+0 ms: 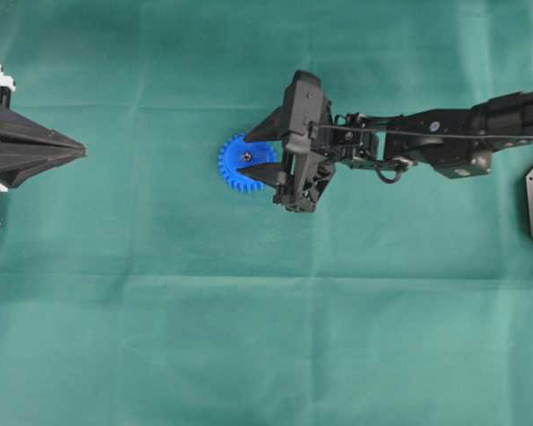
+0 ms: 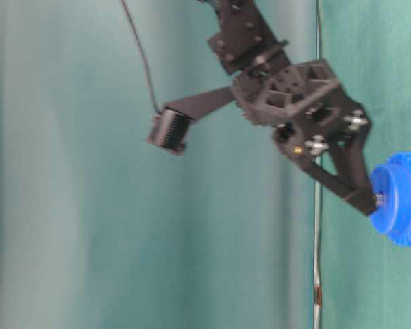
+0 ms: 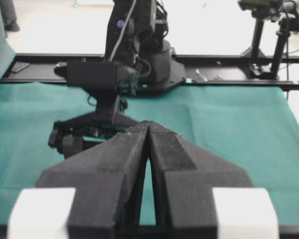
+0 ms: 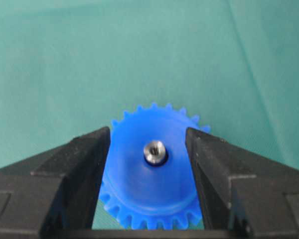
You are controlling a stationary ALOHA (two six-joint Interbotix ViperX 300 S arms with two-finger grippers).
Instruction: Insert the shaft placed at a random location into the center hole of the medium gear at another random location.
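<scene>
Left gripper parked far left, clenched on nothing. Medium gear mid-cloth, shaft upright in its center hole, dead between the right gripper's released fingers, touching neither.

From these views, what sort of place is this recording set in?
Probably a robotics lab bench: a green cloth covers the table, camera stands sit behind it, and a blue gear lies as the test piece.
</scene>
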